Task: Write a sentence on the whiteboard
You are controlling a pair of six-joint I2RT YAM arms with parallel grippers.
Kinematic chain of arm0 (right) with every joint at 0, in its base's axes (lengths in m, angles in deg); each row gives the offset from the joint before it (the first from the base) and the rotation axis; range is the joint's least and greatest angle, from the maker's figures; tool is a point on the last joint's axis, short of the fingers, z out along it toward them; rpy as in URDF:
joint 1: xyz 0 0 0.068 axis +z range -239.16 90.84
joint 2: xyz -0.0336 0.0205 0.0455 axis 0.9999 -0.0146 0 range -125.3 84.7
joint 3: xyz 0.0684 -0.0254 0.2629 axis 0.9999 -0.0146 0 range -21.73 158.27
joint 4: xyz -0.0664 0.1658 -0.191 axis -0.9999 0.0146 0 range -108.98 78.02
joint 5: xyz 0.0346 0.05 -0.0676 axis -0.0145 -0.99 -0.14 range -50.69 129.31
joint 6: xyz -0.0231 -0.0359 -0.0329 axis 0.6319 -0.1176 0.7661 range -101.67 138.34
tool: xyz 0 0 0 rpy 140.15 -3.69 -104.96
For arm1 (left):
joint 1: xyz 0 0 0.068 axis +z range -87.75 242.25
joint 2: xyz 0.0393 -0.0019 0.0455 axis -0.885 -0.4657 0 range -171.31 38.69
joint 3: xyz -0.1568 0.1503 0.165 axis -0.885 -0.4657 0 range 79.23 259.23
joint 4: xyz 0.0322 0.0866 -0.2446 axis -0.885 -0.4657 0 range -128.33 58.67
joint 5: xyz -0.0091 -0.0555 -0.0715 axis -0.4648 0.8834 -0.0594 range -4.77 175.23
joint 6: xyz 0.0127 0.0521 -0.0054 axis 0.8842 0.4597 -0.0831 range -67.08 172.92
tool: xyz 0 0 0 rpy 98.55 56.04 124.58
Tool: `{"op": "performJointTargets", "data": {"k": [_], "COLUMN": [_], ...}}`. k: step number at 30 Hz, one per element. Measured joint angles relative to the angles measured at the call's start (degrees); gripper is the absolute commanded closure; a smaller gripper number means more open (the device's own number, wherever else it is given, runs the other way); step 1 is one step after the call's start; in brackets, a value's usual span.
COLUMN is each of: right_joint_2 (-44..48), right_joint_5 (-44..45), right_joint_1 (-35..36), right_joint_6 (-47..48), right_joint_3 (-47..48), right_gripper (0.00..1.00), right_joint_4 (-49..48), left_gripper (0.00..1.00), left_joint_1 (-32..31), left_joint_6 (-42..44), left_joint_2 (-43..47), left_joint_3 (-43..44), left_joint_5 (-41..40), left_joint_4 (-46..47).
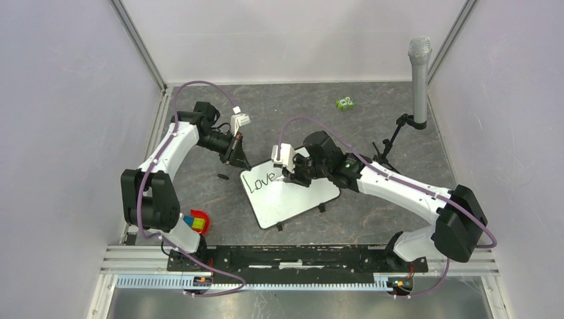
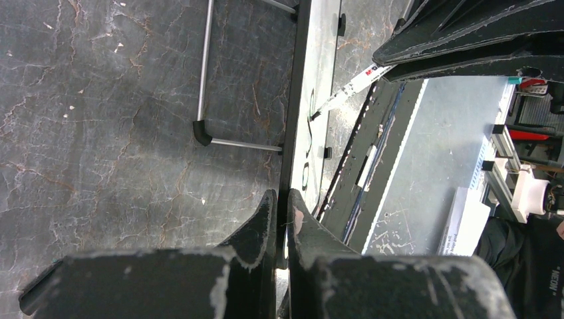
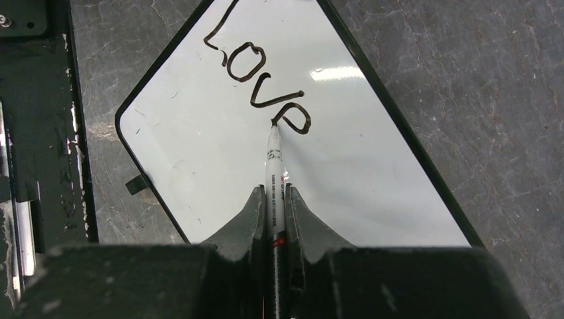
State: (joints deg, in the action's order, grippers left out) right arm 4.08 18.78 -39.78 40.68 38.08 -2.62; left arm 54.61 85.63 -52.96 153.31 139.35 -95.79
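The whiteboard (image 1: 299,199) lies tilted on the dark table, white with a thin black frame. Black handwritten letters of the sentence (image 1: 259,179) read "Love" near its upper left. My left gripper (image 1: 236,157) is shut on the board's black frame at its far left corner; in the left wrist view the fingers (image 2: 266,212) pinch that edge (image 2: 292,100). My right gripper (image 3: 273,193) is shut on a white marker (image 3: 273,156), whose tip touches the board (image 3: 199,153) at the "e" of the writing (image 3: 256,83).
A grey microphone (image 1: 420,73) on a black stand rises at the back right. A small green object (image 1: 344,103) lies at the back. A small black cap-like piece (image 1: 221,177) lies left of the board. A red bowl with coloured blocks (image 1: 197,222) sits by the left arm's base.
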Motion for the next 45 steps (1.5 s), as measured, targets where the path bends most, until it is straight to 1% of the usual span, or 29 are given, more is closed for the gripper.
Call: {"op": "performJointTargets", "data": {"k": [17, 27, 36, 45], "right_joint_2": [1.9, 3.1, 5.9, 5.9], "right_joint_5": [1.6, 1.4, 1.2, 1.5], "right_joint_1": [-0.2, -1.2, -4.6, -4.8], "right_joint_6": [1.5, 1.8, 1.8, 1.7], "right_joint_3": [-1.1, 3.1, 2.5, 1.4], "right_gripper": [1.00, 1.00, 1.00, 1.00], "right_joint_4": [2.9, 8.1, 7.0, 5.9], "left_gripper": [0.98, 0.98, 0.98, 0.98], "left_joint_1": [0.0, -0.2, -0.2, -0.2], "left_joint_6": [0.0, 0.0, 0.1, 0.1], "left_joint_2": [0.0, 0.3, 0.5, 0.5], "left_joint_3": [0.0, 0.0, -0.1, -0.1], "left_joint_5": [0.0, 0.0, -0.1, -0.1], "left_joint_4": [0.0, -0.1, 0.0, 0.0]}}
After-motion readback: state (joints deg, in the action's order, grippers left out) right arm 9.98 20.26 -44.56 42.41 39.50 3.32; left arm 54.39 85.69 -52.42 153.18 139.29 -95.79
